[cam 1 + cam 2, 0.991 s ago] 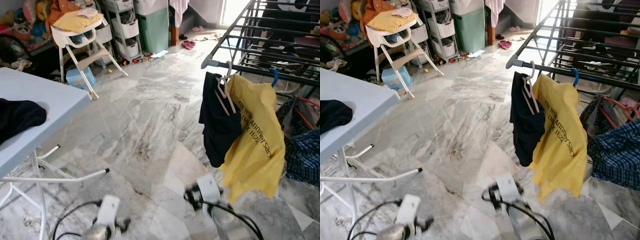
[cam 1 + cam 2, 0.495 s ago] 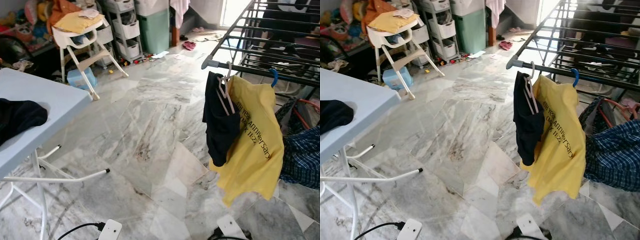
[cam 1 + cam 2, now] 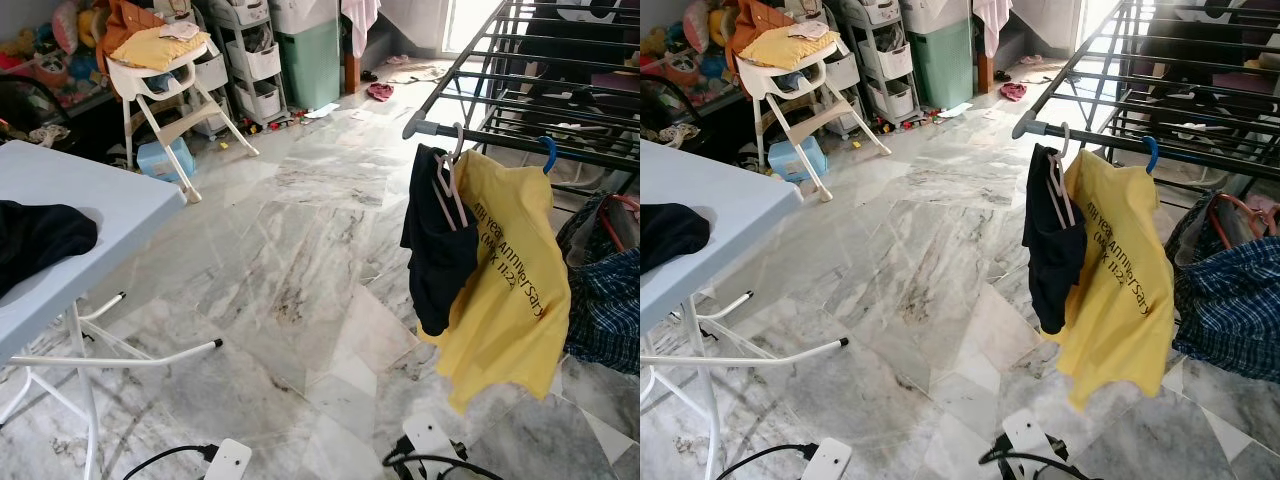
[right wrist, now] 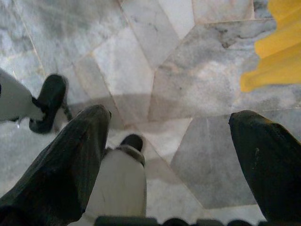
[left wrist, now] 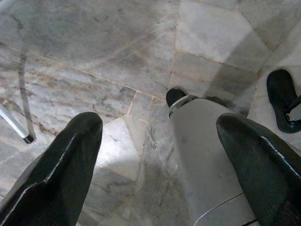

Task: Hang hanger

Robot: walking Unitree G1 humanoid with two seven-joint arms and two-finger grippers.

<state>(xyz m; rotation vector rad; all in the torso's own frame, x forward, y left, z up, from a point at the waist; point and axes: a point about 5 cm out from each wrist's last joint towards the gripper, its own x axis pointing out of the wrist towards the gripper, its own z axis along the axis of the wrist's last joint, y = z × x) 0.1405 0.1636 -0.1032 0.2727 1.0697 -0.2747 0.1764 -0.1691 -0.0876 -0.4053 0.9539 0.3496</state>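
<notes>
A pale hanger (image 3: 448,182) carrying a dark navy garment (image 3: 438,255) hangs by its hook at the near end of the drying rack's rail (image 3: 430,128). Right beside it a yellow T-shirt (image 3: 512,285) hangs from a blue hanger (image 3: 546,152). Another black garment (image 3: 40,240) lies on the light blue table (image 3: 100,200) at the left. Both arms hang low. My left gripper (image 5: 160,125) is open over the marble floor with nothing between its fingers. My right gripper (image 4: 173,115) is open too, with the yellow shirt's hem (image 4: 275,61) just beyond it.
A plaid garment hangs from a red hanger at the right. The table's white legs (image 3: 120,358) spread over the floor at the left. A white high chair (image 3: 165,85), drawers and a green bin (image 3: 310,60) stand at the back. Open marble floor lies in the middle.
Both arms have dropped from mid-bottom of the picture to its lower edge. The hung clothes sway slightly. The camera has shifted a little.
</notes>
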